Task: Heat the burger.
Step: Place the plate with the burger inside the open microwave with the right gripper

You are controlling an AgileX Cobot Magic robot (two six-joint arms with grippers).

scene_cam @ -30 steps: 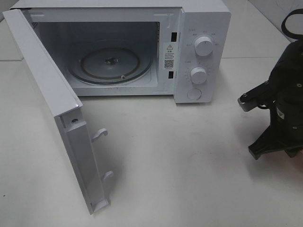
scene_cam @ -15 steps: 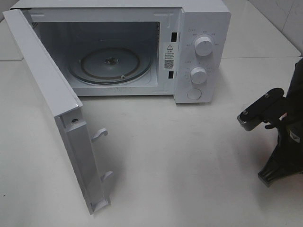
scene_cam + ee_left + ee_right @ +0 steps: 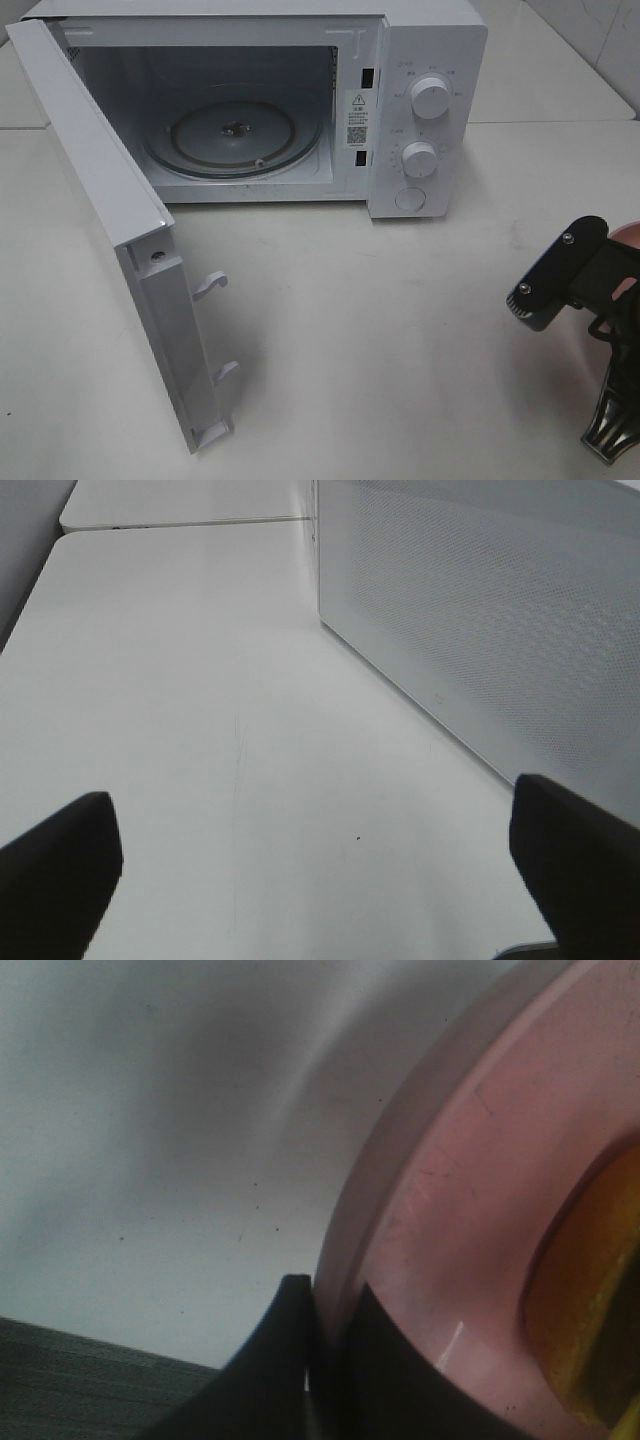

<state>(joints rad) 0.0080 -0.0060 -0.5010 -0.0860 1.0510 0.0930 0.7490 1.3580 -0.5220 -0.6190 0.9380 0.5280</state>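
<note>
the burger is seen only as a golden-yellow edge on the pink plate in the right wrist view, at the table's right side; too little of it is shown for its facing or long axis to be told. in the exterior high view a plain white table is shown, and a white microwave is set at its far side. the door is swung wide to the left, and a glass turntable is laid bare inside. two round knobs are stacked on the front panel. the right arm is cut off by the right edge. in the left wrist view the left claw is held wide apart over bare table with nothing between its fingers, and a perforated panel is seen beside it. in the right wrist view the right claw is closed on the plate's rim, one finger over it and one under, above the white surface.
</note>
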